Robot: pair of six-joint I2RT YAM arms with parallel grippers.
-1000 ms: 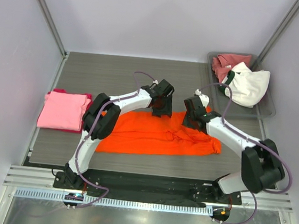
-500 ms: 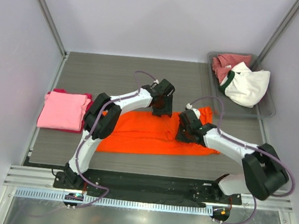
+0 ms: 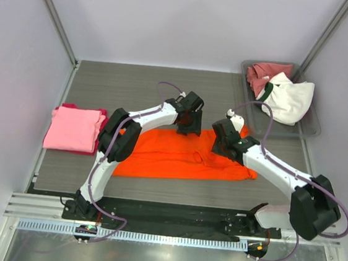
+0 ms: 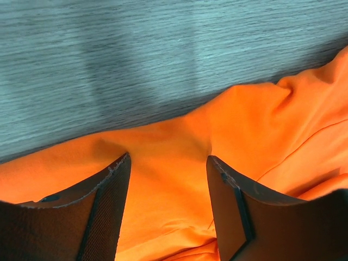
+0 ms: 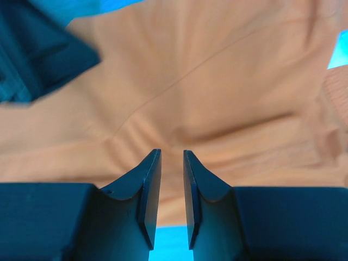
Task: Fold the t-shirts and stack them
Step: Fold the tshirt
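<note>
- Over the far edge of the orange t-shirt (image 3: 165, 157), left fingers (image 4: 109, 206) are spread and empty.
- Right fingers (image 5: 149, 190) are nearly together, empty, above it.
- Far-right tray (image 3: 305, 129) holds a rose-red shirt (image 3: 264, 71) and a white shirt (image 3: 292, 99).
- Left, a pink shirt (image 3: 73, 127) hides most of a magenta shirt (image 3: 77, 106).

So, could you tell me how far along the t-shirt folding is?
Done: the pink t-shirt lies folded on the magenta one at the left. In hand: the orange t-shirt lies flat, the left gripper and right gripper open over it. Left: the rose-red t-shirt and white t-shirt lie crumpled in the bin.
</note>
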